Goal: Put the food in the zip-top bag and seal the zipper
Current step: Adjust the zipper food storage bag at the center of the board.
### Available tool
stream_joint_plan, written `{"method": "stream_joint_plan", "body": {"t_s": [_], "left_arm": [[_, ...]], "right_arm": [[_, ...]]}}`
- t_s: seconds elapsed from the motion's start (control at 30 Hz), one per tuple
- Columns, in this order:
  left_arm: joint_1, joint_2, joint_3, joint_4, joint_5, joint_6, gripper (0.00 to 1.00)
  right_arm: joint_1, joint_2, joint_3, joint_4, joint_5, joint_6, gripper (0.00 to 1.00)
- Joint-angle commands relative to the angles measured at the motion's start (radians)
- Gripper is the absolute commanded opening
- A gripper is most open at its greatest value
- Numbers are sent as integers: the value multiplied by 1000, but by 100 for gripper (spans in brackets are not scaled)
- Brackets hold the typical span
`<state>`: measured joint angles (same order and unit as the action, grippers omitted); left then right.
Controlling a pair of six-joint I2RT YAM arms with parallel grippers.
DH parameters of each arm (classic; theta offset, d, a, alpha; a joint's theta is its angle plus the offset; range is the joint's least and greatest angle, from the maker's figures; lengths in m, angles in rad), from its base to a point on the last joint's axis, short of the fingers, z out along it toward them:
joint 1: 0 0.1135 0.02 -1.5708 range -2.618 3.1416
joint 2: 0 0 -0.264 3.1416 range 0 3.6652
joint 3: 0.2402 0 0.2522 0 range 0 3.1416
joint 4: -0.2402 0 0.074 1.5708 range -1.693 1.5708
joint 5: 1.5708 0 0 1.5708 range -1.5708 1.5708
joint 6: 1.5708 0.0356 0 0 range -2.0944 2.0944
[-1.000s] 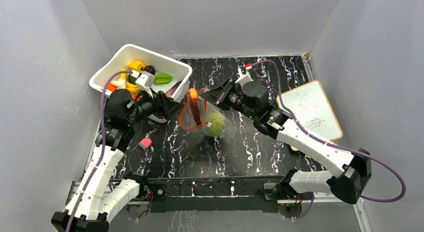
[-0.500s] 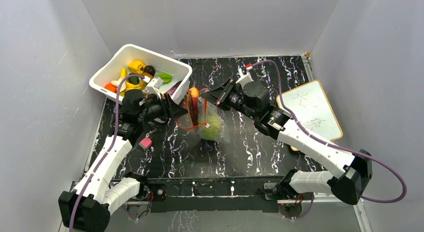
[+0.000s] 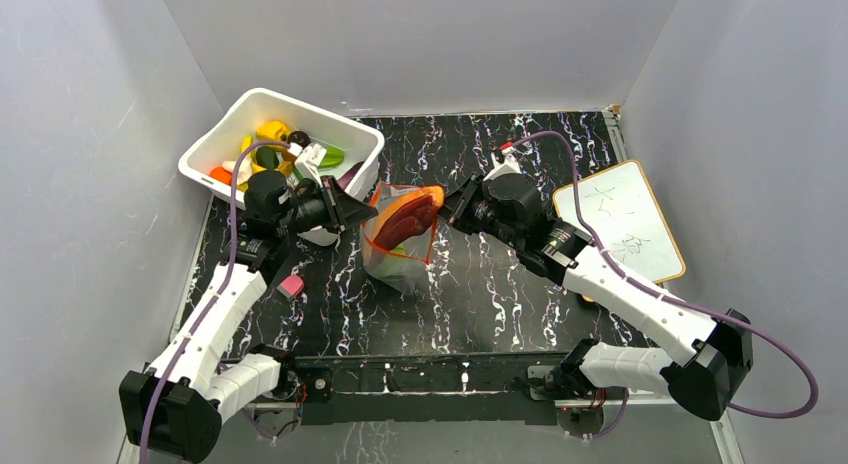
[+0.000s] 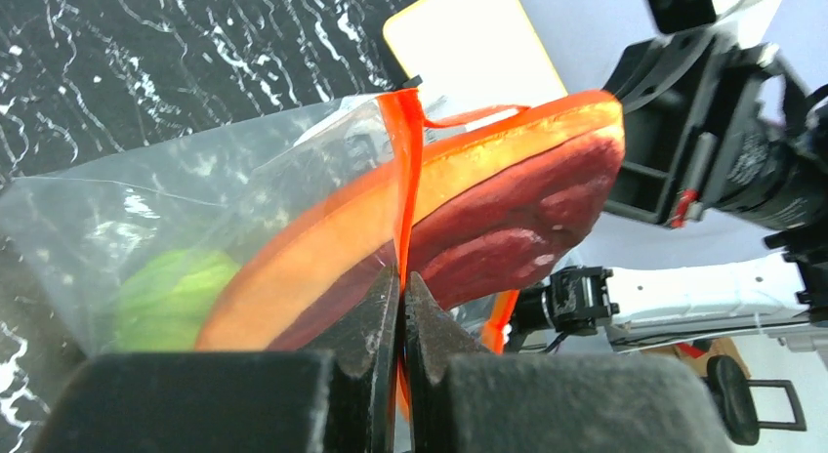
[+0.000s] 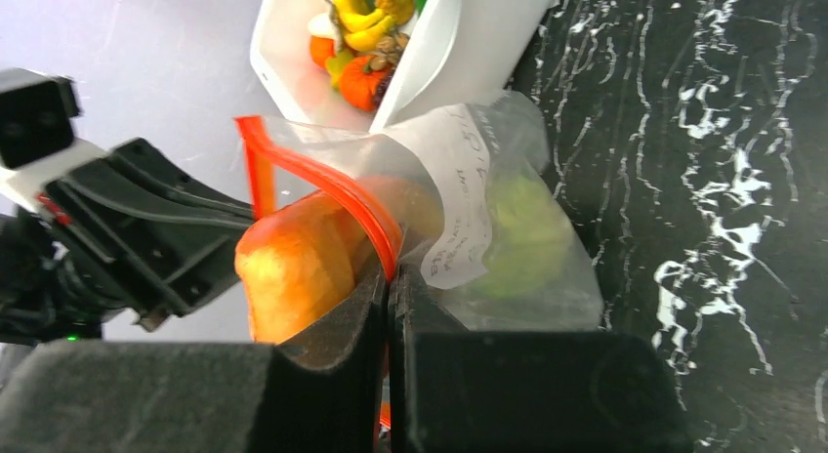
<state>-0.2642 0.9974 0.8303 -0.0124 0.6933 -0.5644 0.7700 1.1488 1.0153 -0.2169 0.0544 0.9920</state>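
The zip-top bag (image 3: 398, 256) hangs between both grippers above the black mat, its mouth stretched wide. A flat orange and dark-red food piece (image 3: 410, 216) lies across the mouth, partly sticking out. A pale-green cabbage (image 4: 171, 297) sits low inside the bag. My left gripper (image 4: 401, 274) is shut on the red-orange zipper (image 4: 403, 170) at the bag's left edge. My right gripper (image 5: 388, 269) is shut on the zipper (image 5: 332, 185) at the opposite edge. More food (image 3: 262, 149) lies in the white bin.
The white bin (image 3: 352, 139) stands at the back left, just behind my left arm. A small pink object (image 3: 291, 286) lies on the mat beside the left forearm. A whiteboard with an orange frame (image 3: 620, 219) lies at the right.
My left gripper moved to the bag's mouth and shut on its edge. The bag's mouth widened and the orange-red piece tipped from upright to lying across it. The right gripper shifted slightly right.
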Motion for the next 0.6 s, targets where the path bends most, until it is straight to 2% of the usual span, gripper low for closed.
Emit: {"method": "stream_joint_plan", "body": {"t_s": [0.0,0.2,0.37,0.57], "left_arm": [[-3,4,21,145,51,-94,0],[-2,51,0,101,19,-30,0],[-4,21,-5,109,-41,10,0],[-4,48,127,41,-12,-14,0]], "right_arm": [[-3,-44,-9,-4,45,-102,0],[-4,-36,-2,1,13,-136,0],[-4,-48,-24,70,-47,-124,0],[-3,-86,-44,112,10,-87,0]]}}
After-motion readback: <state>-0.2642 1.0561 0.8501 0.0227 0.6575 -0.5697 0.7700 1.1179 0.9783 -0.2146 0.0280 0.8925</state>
